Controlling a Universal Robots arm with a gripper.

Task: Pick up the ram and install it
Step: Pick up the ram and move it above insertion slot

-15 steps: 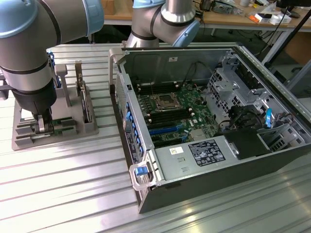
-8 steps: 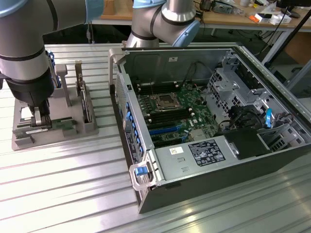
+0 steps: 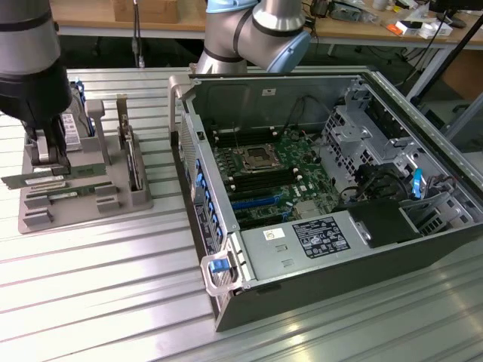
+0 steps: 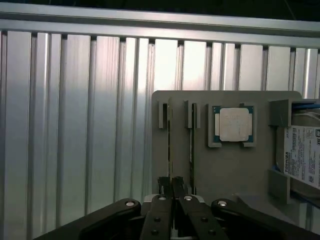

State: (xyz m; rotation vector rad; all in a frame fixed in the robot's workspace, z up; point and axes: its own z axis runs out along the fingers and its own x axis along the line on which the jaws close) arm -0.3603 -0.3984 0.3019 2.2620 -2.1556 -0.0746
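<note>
The ram [image 4: 169, 140] is a thin green stick held on edge in my gripper, lifted out of its slot in the grey holder [image 4: 225, 167]. A second stick [image 4: 191, 145] stands in the neighbouring slot. My gripper [image 4: 172, 186] holds the first stick near its middle, with its black fingers [image 4: 163, 192] pressed together on the stick's edge. In the exterior view the gripper [image 3: 47, 154] is down at the holder [image 3: 83, 207] on that view's left, over the ram [image 3: 34, 181], which is lifted out of its slot. The open computer case [image 3: 423, 249] lies to the exterior view's right, its motherboard [image 3: 264, 173] exposed.
A square silver processor [image 4: 233, 124] lies in a recess of the holder, and a labelled hard drive [image 4: 302, 155] stands at its edge. The holder and case rest on a ribbed aluminium table [image 3: 98, 302]. Drive cages and cables [image 3: 377, 173] fill the case's far end.
</note>
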